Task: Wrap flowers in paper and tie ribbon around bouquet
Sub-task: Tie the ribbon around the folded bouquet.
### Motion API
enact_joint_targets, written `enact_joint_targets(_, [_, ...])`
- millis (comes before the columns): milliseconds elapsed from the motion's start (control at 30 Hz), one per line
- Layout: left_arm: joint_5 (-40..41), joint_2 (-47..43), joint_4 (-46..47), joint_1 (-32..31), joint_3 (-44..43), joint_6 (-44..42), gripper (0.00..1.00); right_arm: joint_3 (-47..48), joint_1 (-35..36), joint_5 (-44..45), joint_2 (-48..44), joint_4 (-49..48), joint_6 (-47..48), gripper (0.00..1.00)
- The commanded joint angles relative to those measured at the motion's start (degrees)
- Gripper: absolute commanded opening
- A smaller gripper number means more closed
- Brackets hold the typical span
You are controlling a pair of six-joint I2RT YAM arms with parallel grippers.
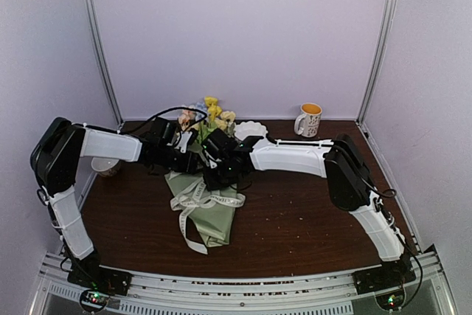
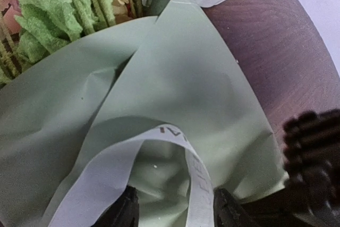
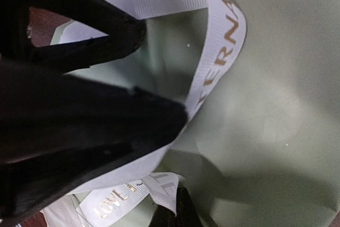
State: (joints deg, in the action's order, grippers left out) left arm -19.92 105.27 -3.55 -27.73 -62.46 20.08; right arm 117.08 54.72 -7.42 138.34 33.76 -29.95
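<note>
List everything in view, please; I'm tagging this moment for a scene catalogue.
bouquet: one, sage-green paper cone, centre
flowers: one bunch, yellow, pink and cream, at the cone's far end
ribbon: one, cream with gold lettering, looped over the cone
mug: one, white, yellow inside, far right
dish: one, white, scalloped, beside the flowers
bowl: one, white, far left
table: one, dark brown
left gripper: one, black, open, astride a ribbon loop
right gripper: one, black, shut, pinching the ribbon

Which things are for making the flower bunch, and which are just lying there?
For the job: pastel flowers with green stems; sage-green paper sheet; cream printed ribbon.
Just lying about: yellow-and-white ceramic mug; white scalloped dish; small white bowl.
</note>
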Motion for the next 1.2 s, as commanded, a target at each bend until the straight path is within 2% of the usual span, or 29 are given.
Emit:
enact_joint_targets(0, [-1.7,3.6,1.5,0.0,-4.2,1.1,0.51,-0.9,-0.2,-0.1,-1.1,-0.1,-0.5,0.0])
enact_joint_targets(300, [-3.3,1.6,2.5,-0.6,-3.1,-0.4,0.55,-0.2,-0.2,-0.6,-0.8,-0.2,-0.7,0.0])
enact_joint_targets(433, [-4.4,-1.0,7.4,-0.6,-0.2,1.3,0.61,-1.0,-0.2,-0.3,-1.3,-0.2,-0.6,0.0])
enact_joint_targets(533, [-1.8,1.2,2.3,-0.6,-3.2,0.9,0.61,-1.3,-0.3,-0.4,-1.3,-0.4,-0.6,0.0])
enact_joint_targets(800, [1.6,5.9,-4.3,-2.7,-5.6,-2.3,0.33,-1.2,-0.4,-0.2,-1.6,-0.5,-0.6,0.0])
enact_joint_targets(900, [4.3,6.0,-3.8,-2.6,-4.2,-1.3,0.0,-0.1,-0.6,0.0,-1.6,0.1,-0.1,0.0])
enact_joint_targets(1167, [10.6,-0.5,0.0,-1.2,2.9,2.5,0.0,-0.3,-3.5,2.1,-4.0,1.4,1.7,0.0])
